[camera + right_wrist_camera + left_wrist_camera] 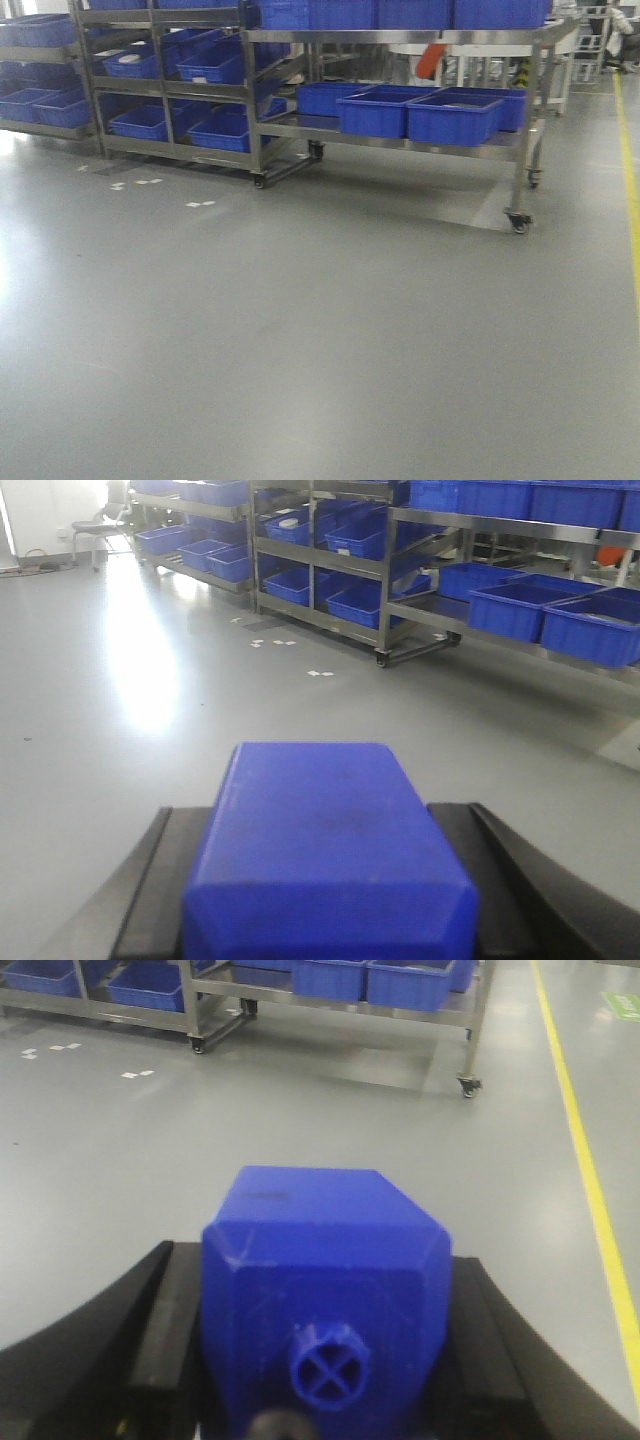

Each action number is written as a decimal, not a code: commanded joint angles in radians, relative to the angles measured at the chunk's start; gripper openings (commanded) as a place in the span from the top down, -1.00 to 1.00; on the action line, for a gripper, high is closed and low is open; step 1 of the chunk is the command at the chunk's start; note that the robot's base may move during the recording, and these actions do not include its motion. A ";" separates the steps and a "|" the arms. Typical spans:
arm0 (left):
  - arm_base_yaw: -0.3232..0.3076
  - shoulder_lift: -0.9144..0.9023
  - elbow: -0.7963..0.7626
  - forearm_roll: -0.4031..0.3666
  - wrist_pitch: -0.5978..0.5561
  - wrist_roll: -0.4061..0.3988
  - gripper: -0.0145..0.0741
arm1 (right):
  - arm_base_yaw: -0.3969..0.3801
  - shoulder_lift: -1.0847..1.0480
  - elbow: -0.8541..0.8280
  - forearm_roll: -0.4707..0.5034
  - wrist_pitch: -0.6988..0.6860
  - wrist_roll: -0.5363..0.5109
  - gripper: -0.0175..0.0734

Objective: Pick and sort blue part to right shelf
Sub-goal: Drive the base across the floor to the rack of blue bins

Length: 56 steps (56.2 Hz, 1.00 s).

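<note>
My left gripper (325, 1345) is shut on a blue part (320, 1250), a blocky piece with bevelled edges and a round cross-shaped boss on its near face. My right gripper (325, 880) is shut on a second blue part (325, 840), a smooth block with bevelled edges. Both are held above the grey floor. The right shelf (400, 40), a steel wheeled rack with blue bins (452, 115) on its lower level, stands some way ahead in the front view. It also shows in the left wrist view (470, 1020) and in the right wrist view (520, 645). Neither gripper shows in the front view.
A second steel rack (170, 90) with several blue bins stands left of the right shelf. White paper scraps (200, 204) lie on the floor before it. A yellow floor line (630, 190) runs along the right side. A chair (95, 525) stands far left.
</note>
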 commanded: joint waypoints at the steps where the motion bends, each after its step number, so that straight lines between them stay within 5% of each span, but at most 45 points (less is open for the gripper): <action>1: -0.004 0.008 -0.031 -0.011 -0.088 0.001 0.13 | 0.001 0.012 -0.030 -0.023 -0.094 -0.005 0.19; 56: -0.004 0.008 -0.031 -0.011 -0.088 0.001 0.13 | 0.001 0.012 -0.030 -0.023 -0.093 -0.005 0.19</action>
